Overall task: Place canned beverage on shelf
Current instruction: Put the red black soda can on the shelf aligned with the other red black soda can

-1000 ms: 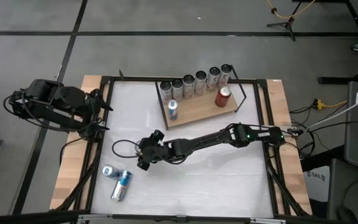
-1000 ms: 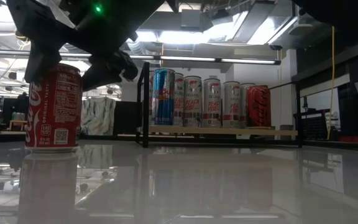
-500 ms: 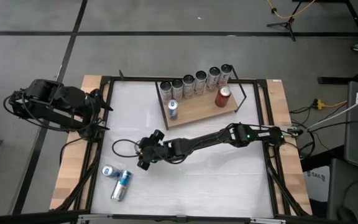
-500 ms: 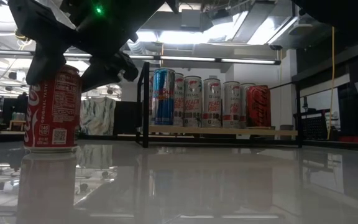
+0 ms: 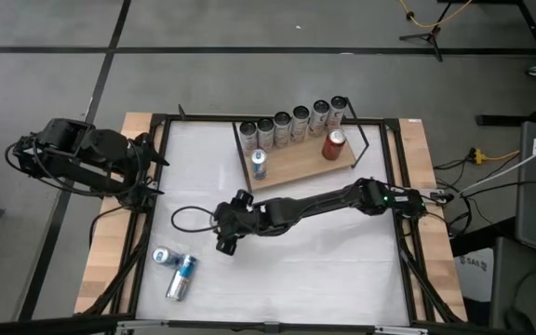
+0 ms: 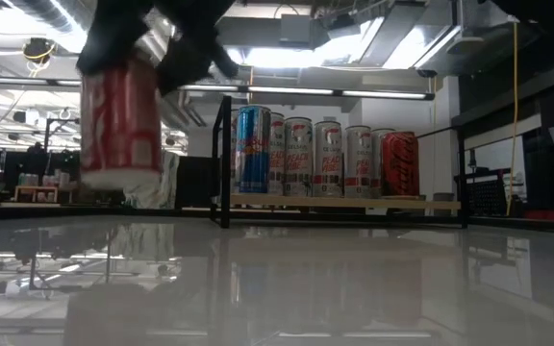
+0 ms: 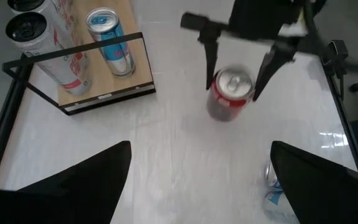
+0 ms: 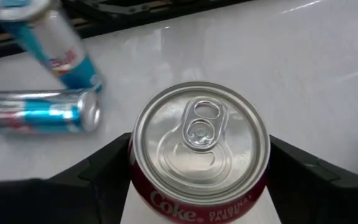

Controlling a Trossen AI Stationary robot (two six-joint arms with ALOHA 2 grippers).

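Observation:
My right gripper [image 5: 228,233] is shut on a red cola can [image 6: 120,125] above the middle left of the white table, and the can's silver top [image 8: 201,134] faces the wrist camera. The shelf [image 5: 296,166], a wooden board in a black wire frame, stands at the far middle. It holds a back row of several cans, a red can [image 5: 334,144] and a blue can [image 5: 259,164]. My left gripper [image 7: 197,186] waits open, high over the table's left edge. My right gripper pinches the red can's upper side wall [image 8: 135,168] between its two fingers [image 8: 98,180], one on each side just below the rim. The fingers slant down from the table's right side. The can hangs roughly upright, lifted clear of the table.
Two blue-and-silver cans sit near the table's near left corner: one upright [image 5: 161,255], one lying on its side [image 5: 181,276]. A dark cable loop [image 5: 186,220] lies left of my right gripper. The black table frame [image 5: 156,186] borders the white top.
My right gripper has risen and shifted a little toward the table's right edge, carrying the red can. The can stood on the table a second ago and now hangs clear of it, still roughly upright.

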